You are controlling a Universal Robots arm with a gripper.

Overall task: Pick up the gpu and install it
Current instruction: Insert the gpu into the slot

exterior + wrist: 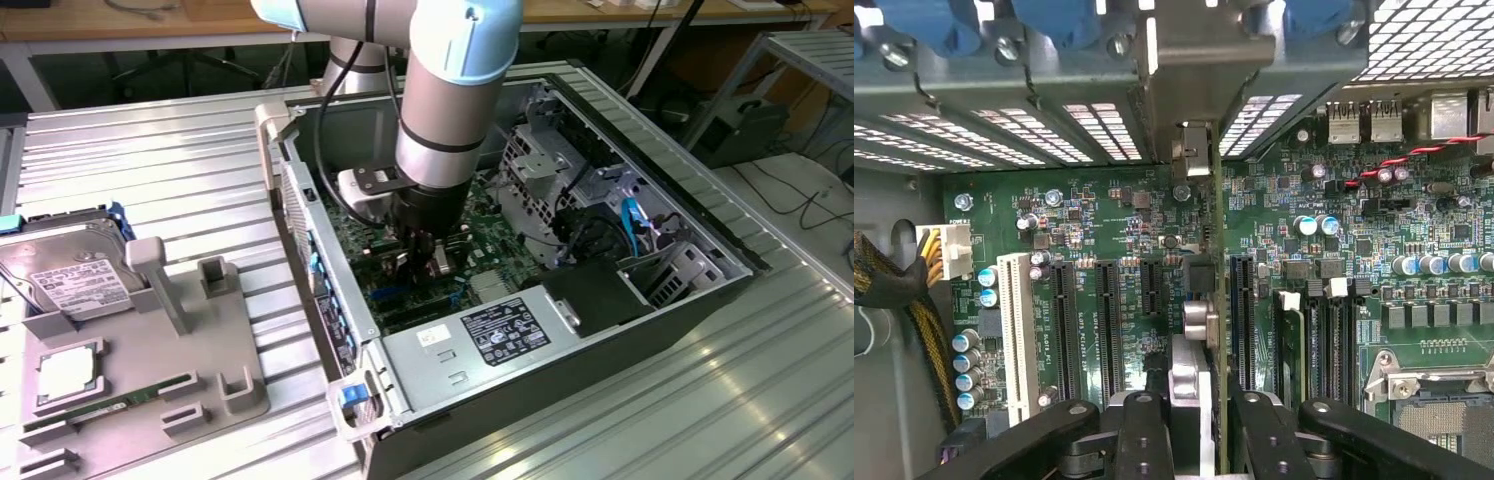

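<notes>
The gripper (1199, 428), deep inside the case (320, 130), is clamped on the gpu (1199, 320), holding it upright and edge-on over the motherboard's (1094, 215) black slots (1066, 320), silver bracket (1199, 60) toward the vented wall.

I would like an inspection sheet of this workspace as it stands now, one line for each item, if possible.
Surface: ribbed metal table; an open computer case lies on it.
Job's things: gpu held edge-on above the motherboard slots; whether seated, cannot tell.
Clutter: grey fixture tray at the exterior view's left, holding a hard drive, a square silver chip and a memory stick.
Grippers: gripper inside the case, shut on the gpu.
Cables: yellow-black bundle at a white connector; red-black twisted wires; blue cable in the case.
Surroundings: workbenches behind; floor cables at the exterior view's right.
</notes>
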